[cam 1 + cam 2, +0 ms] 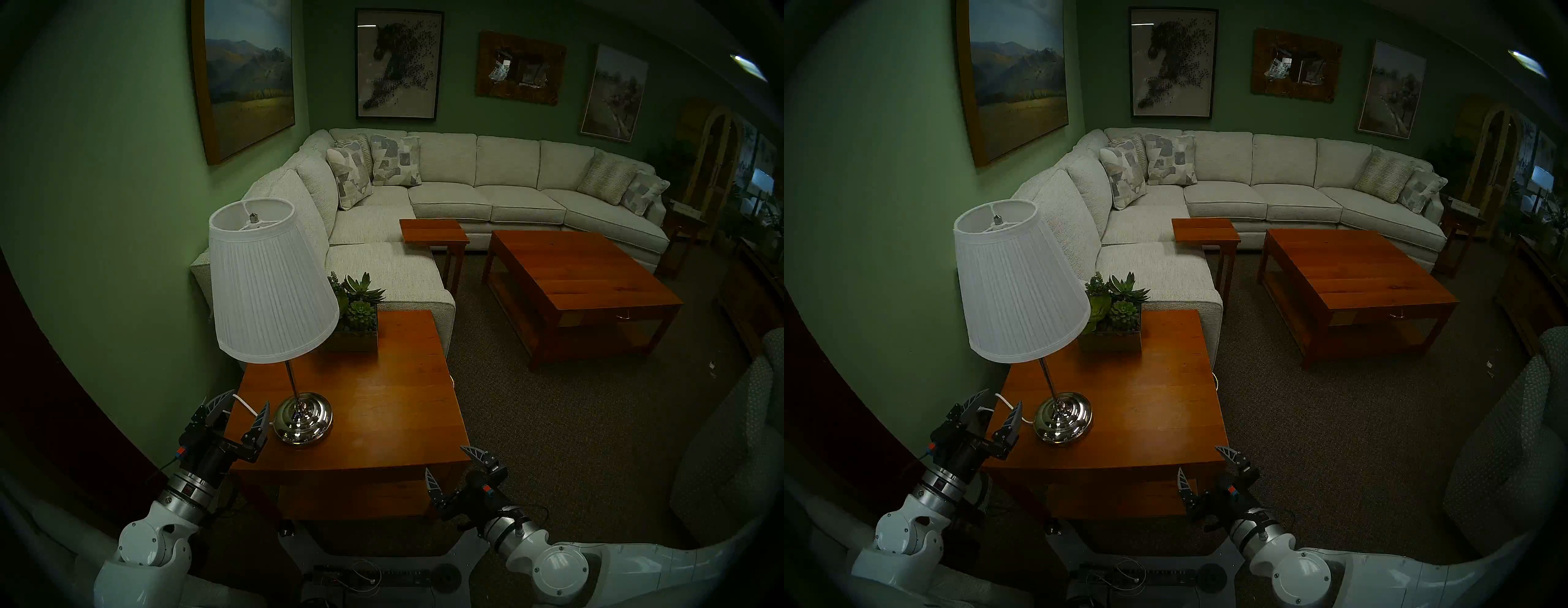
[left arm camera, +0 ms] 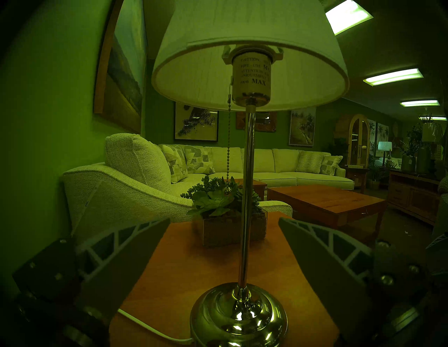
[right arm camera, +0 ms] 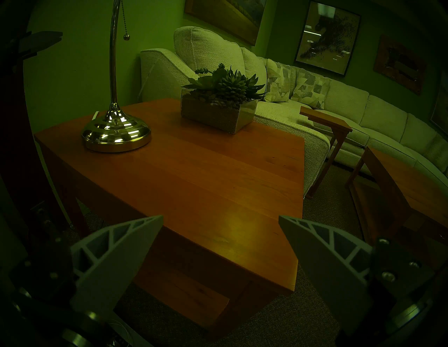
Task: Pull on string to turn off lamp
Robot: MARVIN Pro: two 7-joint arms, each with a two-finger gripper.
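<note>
Dim green-walled lounge, wooden side table. Lamp on its near left corner, shade unlit, looks already off. String hangs free beside stem, bead at end. My left gripper spread wide beside base, empty. My right gripper spread, empty, at table's front edge. Judgement: pull likely done; only retreat left.

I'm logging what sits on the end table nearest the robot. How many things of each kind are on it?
Lamp: 1
Succulent planter: 1
White power cable: 1
Total on the end table: 3
</note>
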